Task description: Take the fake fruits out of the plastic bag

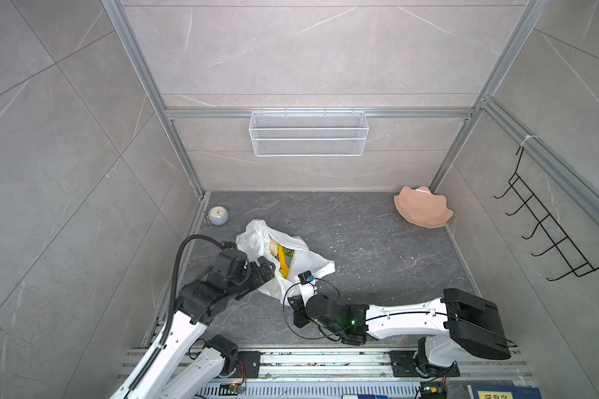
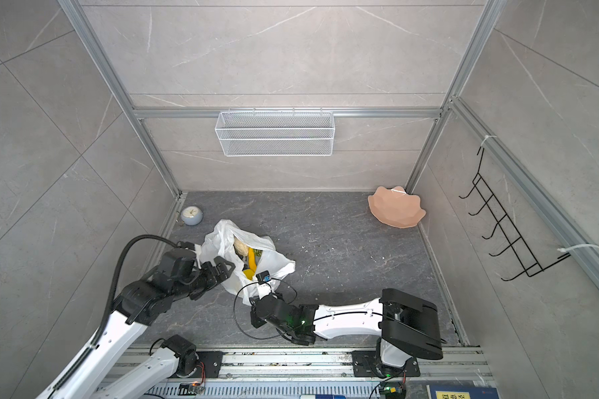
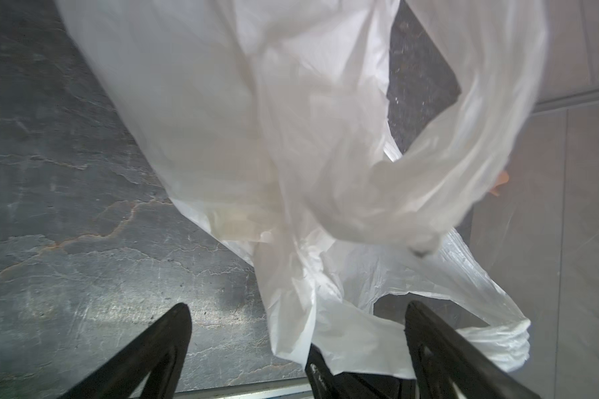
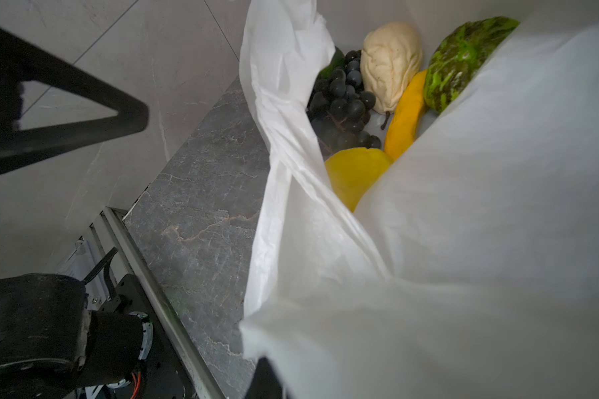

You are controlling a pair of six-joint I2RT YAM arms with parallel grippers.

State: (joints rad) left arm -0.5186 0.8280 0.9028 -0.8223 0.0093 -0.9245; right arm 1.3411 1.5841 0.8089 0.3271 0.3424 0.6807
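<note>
The white plastic bag lies crumpled on the dark floor with its mouth open. The right wrist view looks into it at the fake fruits: black grapes, a cream pear, a yellow banana, a bumpy green one and a yellow one. In both top views the banana shows too. My left gripper is open at the bag's left side, with loose bag film lying between its spread fingers. My right gripper is shut on the bag's near edge, and the film hides its jaws.
A pink scalloped plate leans in the back right corner. A small round clock sits at the back left. A white wire basket hangs on the back wall, a black hook rack on the right wall. Aluminium rails edge the front.
</note>
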